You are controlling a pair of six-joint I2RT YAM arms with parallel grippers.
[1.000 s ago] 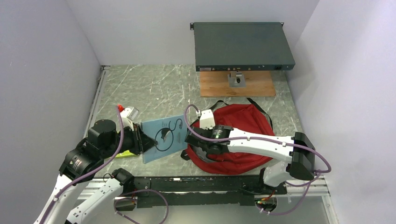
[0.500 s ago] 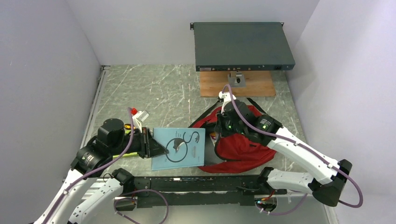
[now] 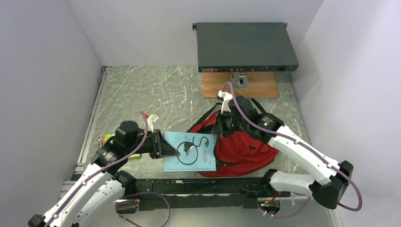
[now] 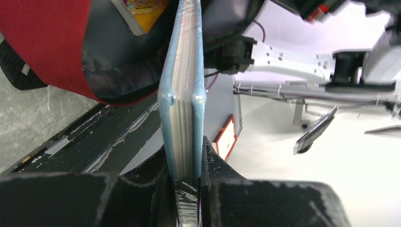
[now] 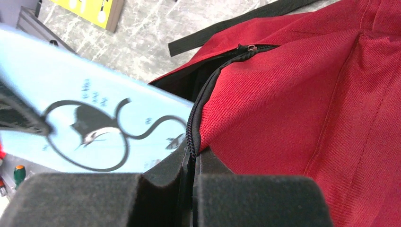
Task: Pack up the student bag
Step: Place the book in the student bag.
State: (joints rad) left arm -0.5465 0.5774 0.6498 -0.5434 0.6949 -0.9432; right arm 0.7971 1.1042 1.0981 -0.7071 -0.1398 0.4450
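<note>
Grey marble-patterned table (image 3: 156, 90), boxed in by plain white walls on the left, the back and the right. A black rail (image 3: 189, 185) ran along the near edge, where both arms were bolted.

At the back: a wooden board (image 3: 257, 89) lay flat on the table. A dark grey flat rack unit (image 3: 246, 46) sat above it, with a small metal bracket (image 3: 239, 80) at its front edge. Well apart from the work in front.

Student bag (image 3: 246, 149): dark red, slumped on the table right of centre, just in front of the board. A black strap (image 5: 236, 28) trailed over the marble beside it. Its mouth faced left.

Right gripper (image 3: 222, 124) was closed on the black zipper trim (image 5: 198, 99) at the bag's mouth. The lip was pinched between its pads and held up.

Left gripper (image 4: 185, 156) was clamped on one edge of a light blue book (image 3: 189, 151), a black looping design on its cover. The book was off the table, its far edge at the bag's mouth. The wrist view showed the bag's dark lining (image 4: 118, 61) around the book's end and something yellow-covered (image 4: 142, 12) inside.

A yellow-green flat item (image 3: 106, 140) lay on the table at the left, behind the left arm, partly hidden.
</note>
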